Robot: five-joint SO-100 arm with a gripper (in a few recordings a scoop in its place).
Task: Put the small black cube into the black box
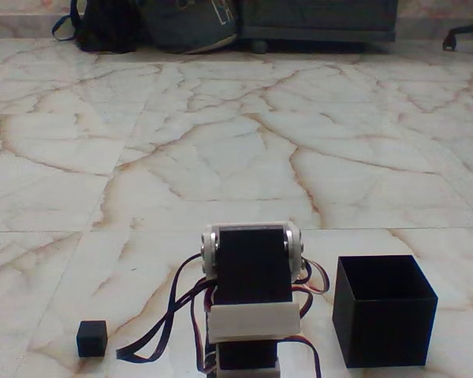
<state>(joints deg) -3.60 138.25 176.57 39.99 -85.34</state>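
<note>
The small black cube (91, 338) sits on the marble floor at the lower left of the fixed view. The black box (390, 335) stands open-topped at the lower right, upright, its inside dark. Between them, at the bottom centre, rises the arm's black servo block in a white bracket (252, 295), with red and dark wires looping out on both sides. The cube lies about a box-width to the left of the arm, and the box stands just to its right. Both are apart from the arm.
Veined marble floor (221, 142) stretches away behind the arm. Dark bags (158, 24) and a low dark cabinet (319, 20) line the far edge. A chair's wheeled foot (467, 33) shows at the top right.
</note>
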